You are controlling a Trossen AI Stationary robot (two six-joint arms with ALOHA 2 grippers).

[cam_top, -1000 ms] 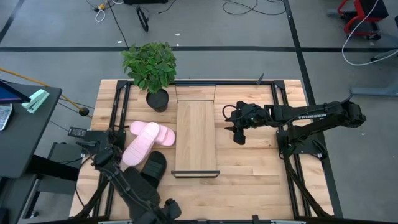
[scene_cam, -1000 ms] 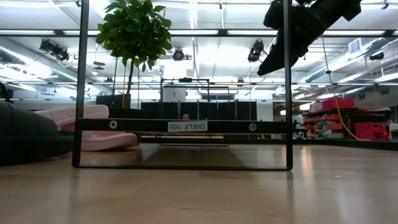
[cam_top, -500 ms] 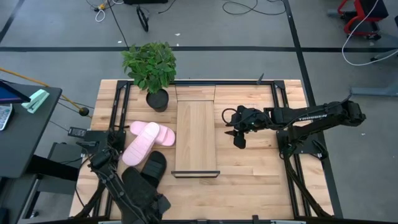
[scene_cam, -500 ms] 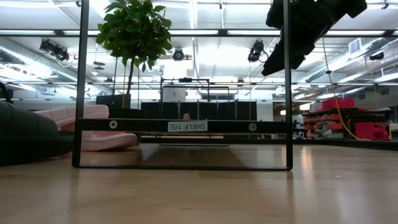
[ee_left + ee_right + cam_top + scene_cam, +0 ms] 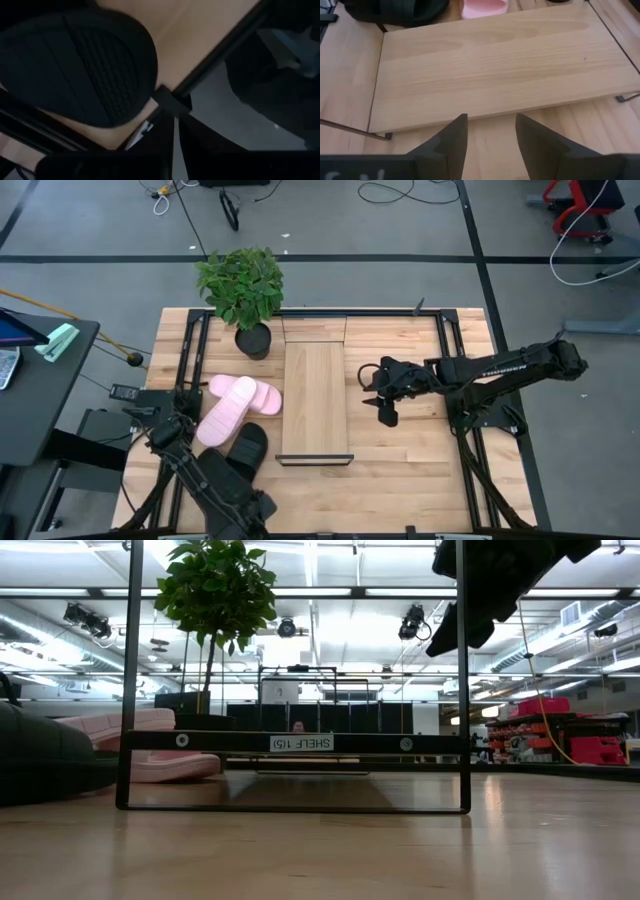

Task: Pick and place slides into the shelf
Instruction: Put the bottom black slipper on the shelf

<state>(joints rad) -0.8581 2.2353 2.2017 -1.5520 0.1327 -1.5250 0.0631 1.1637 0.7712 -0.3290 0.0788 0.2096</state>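
Shelf (image 5: 315, 400), a low narrow rack with pale wood board and thin black metal frame, sits mid-table with its long axis running from the potted-plant end to the near edge; black end bar (image 5: 295, 742) faces the low camera. Board is bare. Slides are all left of it: two pale pink slide sandals (image 5: 232, 405) overlapping, the upper one lying diagonally, and a matte black slide sandal (image 5: 243, 448) just nearer the table edge, close to the shelf's near-left corner. In the high view the left arm covers part of the black one; fourth slide can't be separated out. Left gripper (image 5: 255, 508) is down at the near table edge, beside a black ridged sole (image 5: 85, 70); can't tell its finger gap. Right gripper (image 5: 490, 135) hovers just right of the shelf, fingers (image 5: 451, 137) spread apart, holding nothing. Green leafy potted plant in black pot (image 5: 243, 288) stands at the shelf's far-left corner.
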